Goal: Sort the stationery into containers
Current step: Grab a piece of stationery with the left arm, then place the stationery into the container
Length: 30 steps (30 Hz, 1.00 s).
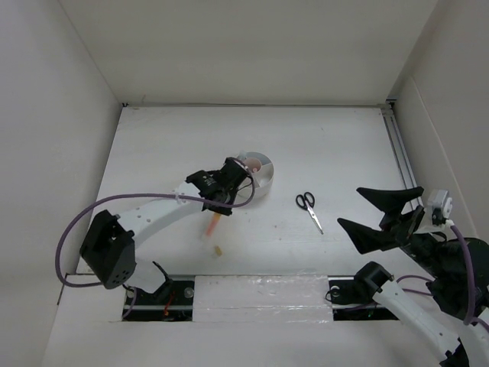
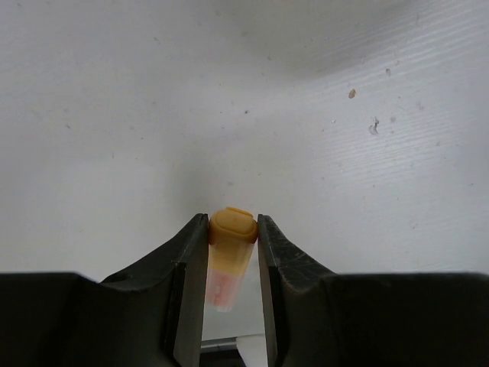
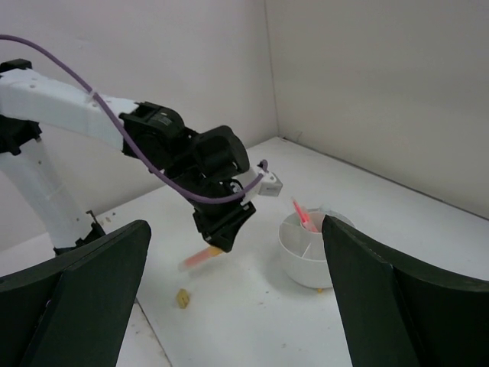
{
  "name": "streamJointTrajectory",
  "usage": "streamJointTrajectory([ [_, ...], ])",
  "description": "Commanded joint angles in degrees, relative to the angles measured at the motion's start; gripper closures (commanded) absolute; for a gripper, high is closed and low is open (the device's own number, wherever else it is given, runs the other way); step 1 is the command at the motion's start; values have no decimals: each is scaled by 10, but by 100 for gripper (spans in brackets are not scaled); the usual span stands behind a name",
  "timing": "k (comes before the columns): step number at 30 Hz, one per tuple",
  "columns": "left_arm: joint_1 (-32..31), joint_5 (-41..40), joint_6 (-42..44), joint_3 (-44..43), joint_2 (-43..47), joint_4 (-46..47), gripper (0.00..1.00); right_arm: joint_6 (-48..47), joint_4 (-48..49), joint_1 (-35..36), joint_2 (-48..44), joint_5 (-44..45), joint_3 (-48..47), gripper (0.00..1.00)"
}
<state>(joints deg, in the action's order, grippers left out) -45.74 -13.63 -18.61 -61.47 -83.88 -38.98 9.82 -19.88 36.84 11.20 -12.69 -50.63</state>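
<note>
orange highlighter [image 2: 231, 238]: clenched in left fingers [image 2: 191, 264], off the table [image 1: 168, 145], long axis slanting down past their tips. organizer [image 1: 264, 189]: lay near, behind those fingers; left arm [image 1: 153, 210] nearer. right fingers [image 3: 76, 290]: released, well apart.

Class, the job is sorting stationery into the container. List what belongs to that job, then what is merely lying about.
Belongs: stubby orange highlighter gripped in the left pincer; round white plastic organizer; thin pink pen inside it; black-handled scissors; tiny yellowish eraser bit.
Lying about: small brown crumbs on the white table.
</note>
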Motion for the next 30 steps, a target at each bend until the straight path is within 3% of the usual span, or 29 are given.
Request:
streamJointTrajectory([
  [1,-1,-32,-20,-8,56,-22,100,-8,28,3,13,-7,-7,0],
  [10,9,-97,-47,-25,135,-43,100,-2,28,3,18,-1,-7,0],
  [18,28,-199,-101,-113,170,-38,100,8,34,3,23,22,-12,0],
  [24,28,-296,-140,-172,149,33,100,8,20,3,42,47,-30,0],
  [30,28,-351,-134,-183,110,182,100,8,15,3,66,57,-41,0],
])
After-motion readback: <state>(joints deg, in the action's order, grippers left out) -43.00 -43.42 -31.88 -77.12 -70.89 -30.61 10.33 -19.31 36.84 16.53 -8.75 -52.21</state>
